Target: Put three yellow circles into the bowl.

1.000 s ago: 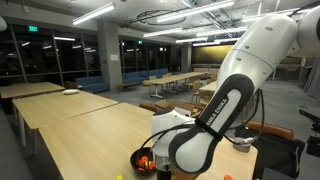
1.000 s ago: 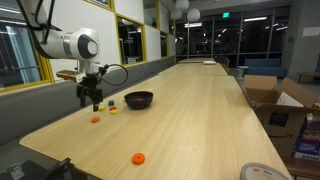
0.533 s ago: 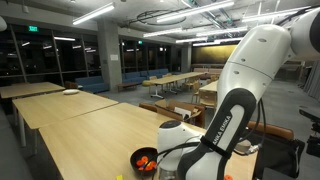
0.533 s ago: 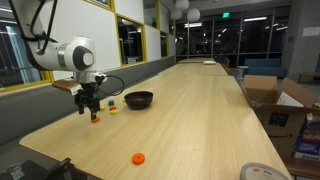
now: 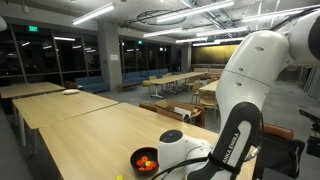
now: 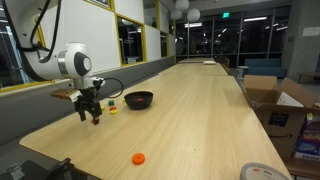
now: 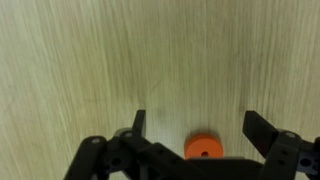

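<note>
In the wrist view the gripper (image 7: pixel 197 125) hangs wide open, holding nothing, its jaws straddling an orange disc (image 7: pixel 203 149) on the wooden table (image 7: pixel 80 60). Farther off in an exterior view, a yellow circle (image 6: pixel 113 108) lies near the black bowl (image 6: pixel 139 102). Some yellow is visible inside, so probably not all three are left. The table edge is close beside the gripper, with open tabletop beyond.

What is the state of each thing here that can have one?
gripper: open, holding nothing.
orange disc: flat on the table, between the fingers, not gripped.
bowl: upright, red, orange and yellow pieces inside.
yellow circle: on the table, outside the bowl.
other orange disc: flat on the table, far from the rest.
</note>
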